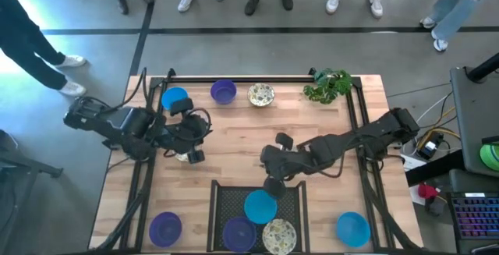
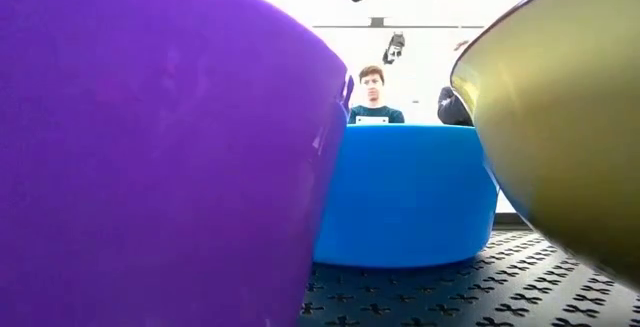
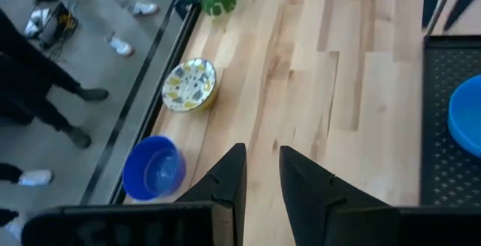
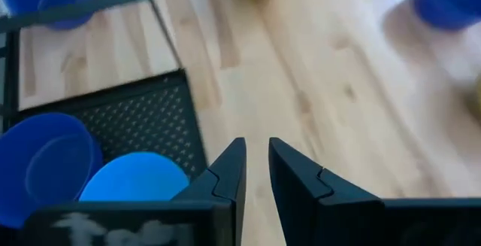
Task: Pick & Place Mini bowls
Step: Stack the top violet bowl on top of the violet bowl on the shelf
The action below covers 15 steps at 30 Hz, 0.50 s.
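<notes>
The black tray (image 1: 226,200) sits at the near edge of the table, and 3 mini bowls are in it: a blue bowl (image 1: 260,207), a purple bowl (image 1: 238,233) and a speckled bowl (image 1: 279,235). In the low view these same 3 fill the picture, so I think this part of the job is done. On the wood beside the tray, a purple bowl (image 1: 165,228) waits at the near left corner and a blue bowl (image 1: 352,228) waits at the near right. The right gripper (image 1: 274,186) hangs over the tray's far edge, just by the blue bowl in the tray. Its fingers are a little apart and hold nothing, as the right wrist view shows. The left gripper (image 1: 189,155) is over a speckled bowl on the wood, left of the middle. Its fingers are also a little apart and empty in the left wrist view. At the far edge 3 more bowls stand in a row: blue (image 1: 175,99), purple (image 1: 223,92) and speckled (image 1: 261,94), with a plant (image 1: 327,85) to their right. So 3 bowls look put away and 6 are left, if all go in the tray. I think the next pick is 1 of those 6. I can read no words or brand names on anything.
</notes>
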### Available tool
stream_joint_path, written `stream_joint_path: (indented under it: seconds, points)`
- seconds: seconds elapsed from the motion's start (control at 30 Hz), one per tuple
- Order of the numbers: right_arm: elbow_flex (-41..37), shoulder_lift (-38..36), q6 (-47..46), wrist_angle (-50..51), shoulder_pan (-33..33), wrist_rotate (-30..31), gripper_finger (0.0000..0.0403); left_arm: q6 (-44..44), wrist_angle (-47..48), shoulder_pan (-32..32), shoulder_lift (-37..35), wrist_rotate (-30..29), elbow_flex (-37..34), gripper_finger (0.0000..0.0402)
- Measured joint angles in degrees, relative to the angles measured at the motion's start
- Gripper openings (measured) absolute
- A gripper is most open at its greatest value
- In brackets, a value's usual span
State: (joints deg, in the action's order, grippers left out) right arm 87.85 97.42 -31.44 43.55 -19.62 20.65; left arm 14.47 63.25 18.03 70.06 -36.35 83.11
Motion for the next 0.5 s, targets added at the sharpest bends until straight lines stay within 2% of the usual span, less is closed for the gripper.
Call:
stream_joint_path:
  seconds: [0.5]
  points:
    - [0.0, -5.47, 1.73, 1.33, 0.0, 6.43, 0.0054, 2.77, 3.33, -5.07, -0.02, 0.46, -0.3, 0.0075]
